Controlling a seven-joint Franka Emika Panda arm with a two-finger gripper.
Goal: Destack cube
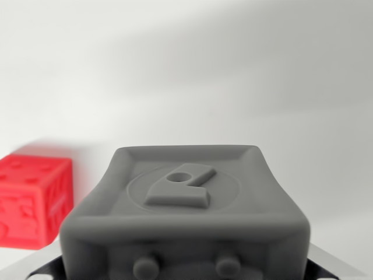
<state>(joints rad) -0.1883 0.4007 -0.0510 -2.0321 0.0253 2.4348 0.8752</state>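
Across the whole background, a pale white worktop (245, 76) is spreading away, bare and softly shadowed. Filling the near centre of the wrist view, a grey cube (186, 204) is sitting very close under the camera, its top face showing a raised emblem inside an embossed ring and its near face showing two round studs. It is blurring at the near edge, which suggests it is lying right at the gripper. At the bottom corners, dark and silvery parts, probably of the gripper (186, 274), are peeking out on either side of the cube. The fingertips themselves are hiding behind the cube, so I cannot tell whether the gripper is clenched on it or released.

On the wrist view's left, a smaller red cube (35, 201) is resting on the worktop, apart from the grey cube and a little farther back, with patterned relief on its faces.

Judging from this, the grey cube is lying directly between the gripper's sides, no longer on the red cube, so the destacking is looking well along; setting it down clear of the red cube is likely what remains.
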